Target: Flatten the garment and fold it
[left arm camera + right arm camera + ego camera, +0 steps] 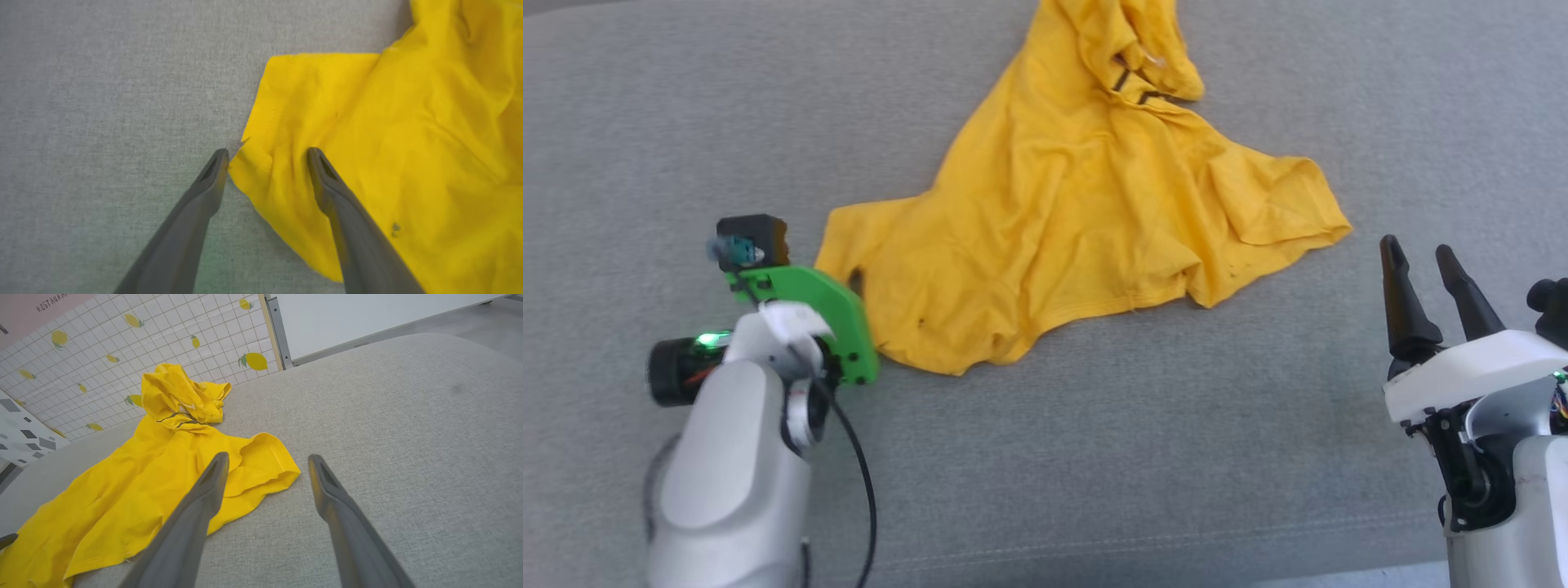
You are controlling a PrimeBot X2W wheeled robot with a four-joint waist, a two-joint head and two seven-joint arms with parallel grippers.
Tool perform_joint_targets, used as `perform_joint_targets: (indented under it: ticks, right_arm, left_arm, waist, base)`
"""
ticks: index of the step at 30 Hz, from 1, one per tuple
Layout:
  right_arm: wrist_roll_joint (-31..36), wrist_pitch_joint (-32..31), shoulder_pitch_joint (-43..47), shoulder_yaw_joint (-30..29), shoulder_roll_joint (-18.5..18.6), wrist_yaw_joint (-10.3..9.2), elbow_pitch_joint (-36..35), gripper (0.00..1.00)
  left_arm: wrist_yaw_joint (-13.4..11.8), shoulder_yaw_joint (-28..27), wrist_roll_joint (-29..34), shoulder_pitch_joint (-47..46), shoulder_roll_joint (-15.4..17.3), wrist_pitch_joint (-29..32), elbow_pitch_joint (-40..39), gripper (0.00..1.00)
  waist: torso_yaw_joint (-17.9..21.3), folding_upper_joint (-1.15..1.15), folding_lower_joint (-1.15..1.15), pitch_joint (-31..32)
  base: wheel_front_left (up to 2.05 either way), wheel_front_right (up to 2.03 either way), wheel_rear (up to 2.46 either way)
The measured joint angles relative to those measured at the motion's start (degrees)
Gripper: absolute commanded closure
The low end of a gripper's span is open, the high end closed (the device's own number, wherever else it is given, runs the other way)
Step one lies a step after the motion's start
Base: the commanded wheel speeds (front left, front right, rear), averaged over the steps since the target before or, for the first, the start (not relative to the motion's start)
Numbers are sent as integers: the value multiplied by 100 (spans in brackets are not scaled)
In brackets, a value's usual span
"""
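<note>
Spread wide, left gripper straddles a corner of the garment, pinching nothing. From the head view its fingers are hidden beneath a green mount at 8 o'clock. Crumpled, the garment runs from centre to 12 on the grey cushion. Right gripper, agape and empty, points toward 12 from 4 o'clock. Its wrist view reads "RESTAURA" on a pink sign.

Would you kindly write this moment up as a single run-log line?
garment: crumpled on grey fabric surface | left gripper: jaws open astride garment corner | right gripper: jaws open, clear of garment
</note>
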State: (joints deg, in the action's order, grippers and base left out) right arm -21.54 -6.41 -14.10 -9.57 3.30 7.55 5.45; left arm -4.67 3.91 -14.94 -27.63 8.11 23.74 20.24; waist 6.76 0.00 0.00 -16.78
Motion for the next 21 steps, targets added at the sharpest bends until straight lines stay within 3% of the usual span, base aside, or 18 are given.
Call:
perform_joint_targets:
  ticks: [6, 7, 9, 15, 21]
  right_arm:
    - [-30, 160, 10, 23, -22, -1, -19, 0]
    - [-54, 197, 10, 16, -22, -1, -21, 0]
    - [-59, 241, 10, 7, -23, 0, -23, 0]
    - [391, 43, -118, -25, -21, -1, 1, 0]
    - [1131, -1304, -853, -38, 98, 0, 406, 0]
  left_arm:
    - [-125, 138, 207, -221, 318, 1417, 281, 0]
    - [-122, 138, 186, -237, 342, 1574, 244, 38]
    - [-62, 59, -4, -224, 350, 1735, 112, 100]
    - [103, -268, -627, 3, 63, 1289, -396, 100]
    - [111, -399, -924, 338, -264, 658, -1124, 100]
  waist:
    - [257, 0, 0, -167]
    - [288, 0, 0, -200]
    - [331, 0, 0, -266]
    - [263, 0, 0, -379]
    - [94, 0, 0, -418]
  base:
    - [0, 0, 0]
    - [0, 0, 0]
    - [0, 0, 0]
    - [0, 0, 0]
    - [0, 0, 0]
